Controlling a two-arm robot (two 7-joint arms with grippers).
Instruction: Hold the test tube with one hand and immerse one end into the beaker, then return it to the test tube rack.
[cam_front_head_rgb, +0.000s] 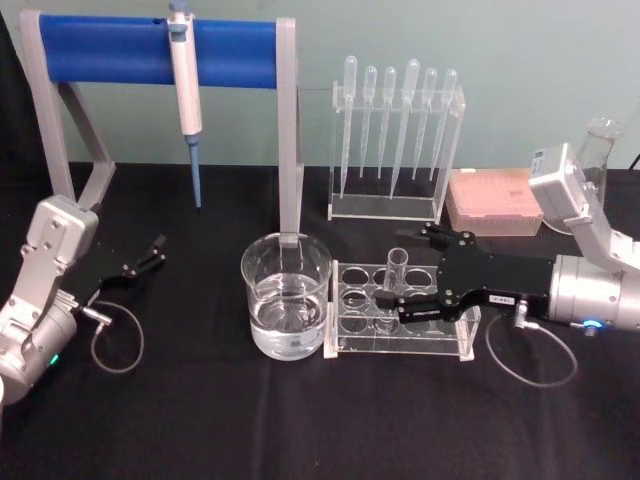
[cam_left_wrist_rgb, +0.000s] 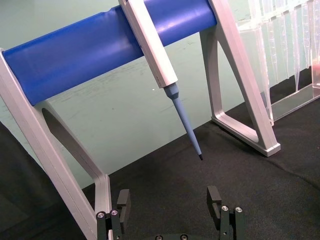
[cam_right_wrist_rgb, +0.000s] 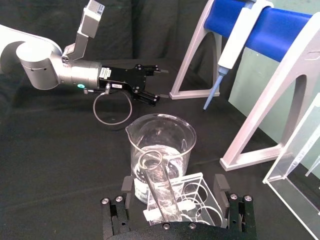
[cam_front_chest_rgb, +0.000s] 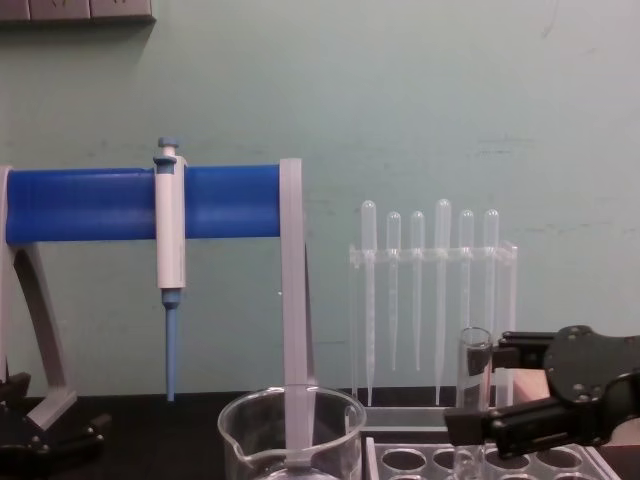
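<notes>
The test tube (cam_front_head_rgb: 395, 272) stands upright in a front hole of the clear rack (cam_front_head_rgb: 352, 345), just right of the beaker (cam_front_head_rgb: 286, 298). The beaker holds some clear liquid. My right gripper (cam_front_head_rgb: 418, 275) reaches in from the right and is open, one finger on each side of the tube, with gaps showing. In the right wrist view the tube (cam_right_wrist_rgb: 158, 187) rises between the spread fingers of the right gripper (cam_right_wrist_rgb: 173, 185), with the beaker (cam_right_wrist_rgb: 160, 142) just beyond. The chest view shows the tube (cam_front_chest_rgb: 473, 385) beside the right gripper (cam_front_chest_rgb: 476, 390). My left gripper (cam_front_head_rgb: 152, 254) rests open at the left.
A blue-and-white pipettor (cam_front_head_rgb: 187, 95) hangs on the blue-barred stand (cam_front_head_rgb: 120, 50) at the back left. Behind the tube rack stands a pipette rack (cam_front_head_rgb: 395, 140), with a pink tip box (cam_front_head_rgb: 493, 200) and a glass flask (cam_front_head_rgb: 598, 145) to its right. The black table (cam_front_head_rgb: 200, 420) is bare in front.
</notes>
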